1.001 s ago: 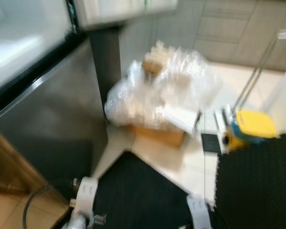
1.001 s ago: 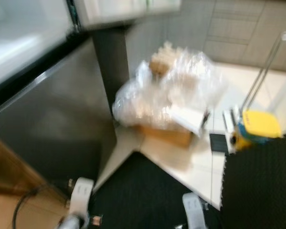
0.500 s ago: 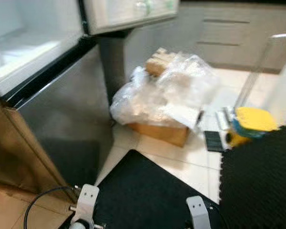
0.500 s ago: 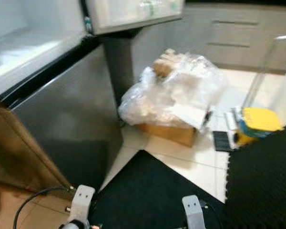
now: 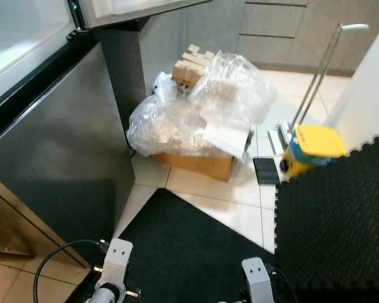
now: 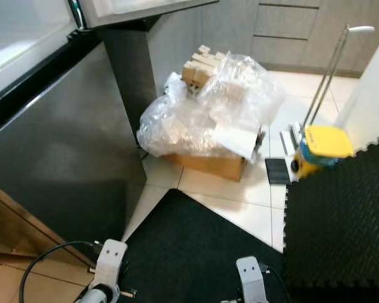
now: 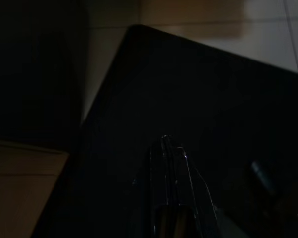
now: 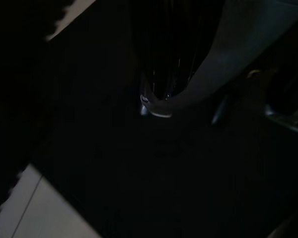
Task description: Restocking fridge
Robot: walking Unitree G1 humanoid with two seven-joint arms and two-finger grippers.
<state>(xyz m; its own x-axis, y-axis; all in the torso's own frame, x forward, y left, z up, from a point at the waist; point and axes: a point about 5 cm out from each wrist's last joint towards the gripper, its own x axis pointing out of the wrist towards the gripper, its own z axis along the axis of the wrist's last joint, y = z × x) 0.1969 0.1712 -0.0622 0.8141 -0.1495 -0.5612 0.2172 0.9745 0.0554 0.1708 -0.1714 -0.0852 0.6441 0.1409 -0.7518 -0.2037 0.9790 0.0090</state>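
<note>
The fridge [image 5: 57, 145] stands at the left, its dark steel lower front closed. Above it the white upper compartment [image 5: 19, 38] is open, with the door's lower edge [image 5: 132, 7] swung out at the top. Both arms are moving at the picture's bottom edge: the left wrist [image 5: 115, 265] and the right wrist [image 5: 256, 281]. In the dark left wrist view, my left gripper [image 7: 166, 146] has its black fingers pressed together with nothing between them, above a black mat. My right gripper [image 8: 156, 104] is a dark shape over the same mat.
A cardboard box [image 5: 199, 165] heaped with clear plastic wrap [image 5: 196, 113] sits on the tiled floor beside the fridge. To its right stands a yellow floor cleaner [image 5: 312, 148] with a long handle. A black mat [image 5: 189, 252] and foam tiles [image 5: 335, 221] cover the near floor. A cable [image 5: 50, 265] loops at the lower left.
The whole picture has shifted and sharpened, so the camera moved; less of the open compartment shows now. The box and the cleaner keep their places; both arms have moved a little.
</note>
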